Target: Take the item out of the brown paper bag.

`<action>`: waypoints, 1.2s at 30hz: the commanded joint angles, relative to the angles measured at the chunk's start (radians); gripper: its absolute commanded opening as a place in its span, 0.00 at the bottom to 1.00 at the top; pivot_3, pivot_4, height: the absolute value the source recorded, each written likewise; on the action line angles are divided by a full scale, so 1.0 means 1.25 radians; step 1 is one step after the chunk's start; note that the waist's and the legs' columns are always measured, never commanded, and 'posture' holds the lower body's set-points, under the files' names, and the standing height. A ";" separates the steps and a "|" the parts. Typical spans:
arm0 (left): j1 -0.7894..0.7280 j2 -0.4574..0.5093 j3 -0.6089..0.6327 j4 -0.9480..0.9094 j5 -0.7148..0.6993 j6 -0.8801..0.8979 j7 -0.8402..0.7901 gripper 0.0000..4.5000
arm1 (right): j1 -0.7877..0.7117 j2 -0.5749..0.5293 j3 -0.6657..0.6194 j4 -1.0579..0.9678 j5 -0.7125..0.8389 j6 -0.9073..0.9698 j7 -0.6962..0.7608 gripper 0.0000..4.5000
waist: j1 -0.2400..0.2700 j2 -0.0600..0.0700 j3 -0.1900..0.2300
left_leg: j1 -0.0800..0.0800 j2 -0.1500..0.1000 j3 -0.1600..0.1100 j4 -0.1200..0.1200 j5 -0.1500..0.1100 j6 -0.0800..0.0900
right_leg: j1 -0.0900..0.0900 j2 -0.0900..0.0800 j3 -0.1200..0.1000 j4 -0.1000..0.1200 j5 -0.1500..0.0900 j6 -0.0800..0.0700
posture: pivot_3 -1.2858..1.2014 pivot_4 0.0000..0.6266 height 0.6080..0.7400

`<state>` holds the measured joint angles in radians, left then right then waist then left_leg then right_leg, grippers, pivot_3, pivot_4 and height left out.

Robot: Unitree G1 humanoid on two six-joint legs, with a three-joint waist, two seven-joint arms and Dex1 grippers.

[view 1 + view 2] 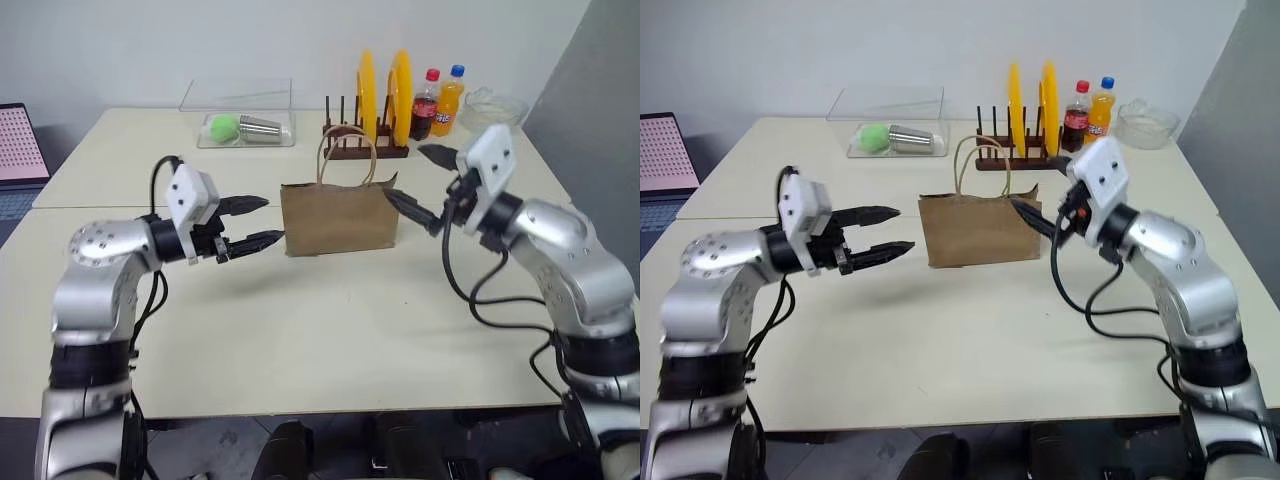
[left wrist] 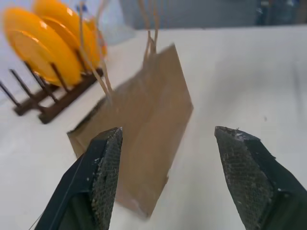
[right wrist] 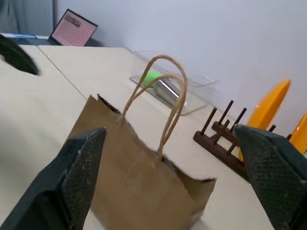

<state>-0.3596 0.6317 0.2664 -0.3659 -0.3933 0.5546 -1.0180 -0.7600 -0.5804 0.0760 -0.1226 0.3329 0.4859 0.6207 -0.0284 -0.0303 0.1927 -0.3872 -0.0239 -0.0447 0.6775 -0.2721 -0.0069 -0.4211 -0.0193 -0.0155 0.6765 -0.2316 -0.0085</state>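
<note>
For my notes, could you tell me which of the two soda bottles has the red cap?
The dark cola bottle, standing nearer the plate rack; the orange soda bottle beside it has a blue cap.

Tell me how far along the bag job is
Nothing is done yet: the bag stands upright on the table, handles up, its contents hidden. In hand: the left gripper and right gripper flank it, both open and empty. Left: reach in and lift the item out.
</note>
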 commanded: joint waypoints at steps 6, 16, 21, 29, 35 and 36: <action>0.258 -0.095 0.004 -0.309 -0.066 0.092 0.235 0.72 | -0.298 0.043 0.112 0.537 -0.213 -0.283 0.105 0.28 | 0.001 0.000 0.000 | 0.003 0.000 0.003 -0.001 0.000 0.000 | 0.001 0.000 0.003 0.001 0.000 0.000 | 0.52 0.24 1.00; 0.317 -0.077 -0.020 -0.310 -0.059 0.037 0.270 0.72 | -0.525 0.150 0.233 1.050 -0.443 -0.550 0.133 0.01 | 0.000 0.000 0.000 | 0.004 0.000 0.005 -0.002 0.000 0.000 | 0.001 0.000 0.004 0.001 0.000 -0.001 | 0.52 0.24 1.00; 0.352 -0.059 -0.023 -0.309 -0.060 0.008 0.262 0.72 | -0.524 0.131 0.245 1.052 -0.467 -0.615 0.292 0.01 | 0.001 0.000 0.000 | 0.004 0.000 0.005 -0.002 0.000 0.000 | 0.001 0.000 0.004 0.000 0.000 -0.001 | 0.52 0.24 1.00; 0.380 -0.029 -0.039 -0.306 -0.065 -0.025 0.236 0.72 | -0.417 0.053 0.228 0.839 -0.411 -0.636 0.596 0.01 | 0.002 0.001 0.000 | 0.004 0.000 0.004 -0.002 0.000 0.000 | 0.001 0.000 0.003 0.000 0.000 -0.001 | 0.52 0.24 1.00; 0.399 -0.005 -0.049 -0.297 -0.059 -0.057 0.214 0.72 | -0.314 0.019 0.221 0.639 -0.375 -0.544 0.662 0.01 | 0.002 0.001 0.001 | 0.004 0.000 0.004 -0.003 0.000 0.000 | 0.001 0.000 0.003 -0.001 0.000 -0.001 | 0.52 0.24 1.00; 0.399 -0.001 -0.050 -0.296 -0.062 -0.058 0.211 0.72 | -0.304 0.017 0.220 0.619 -0.373 -0.534 0.664 0.01 | 0.002 0.001 0.001 | 0.004 0.001 0.004 -0.003 0.000 0.000 | 0.001 0.000 0.003 -0.001 0.000 -0.001 | 0.52 0.24 1.00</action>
<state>0.1423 0.6165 0.2012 -0.7288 -0.4651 0.5080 -0.7440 -1.1333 -0.5426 0.3738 0.7175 -0.1525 -0.2032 1.4394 -0.0261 -0.0288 0.1936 -0.3819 -0.0231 -0.0400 0.6742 -0.2723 -0.0072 -0.4202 -0.0192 -0.0116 0.6757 -0.2322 -0.0103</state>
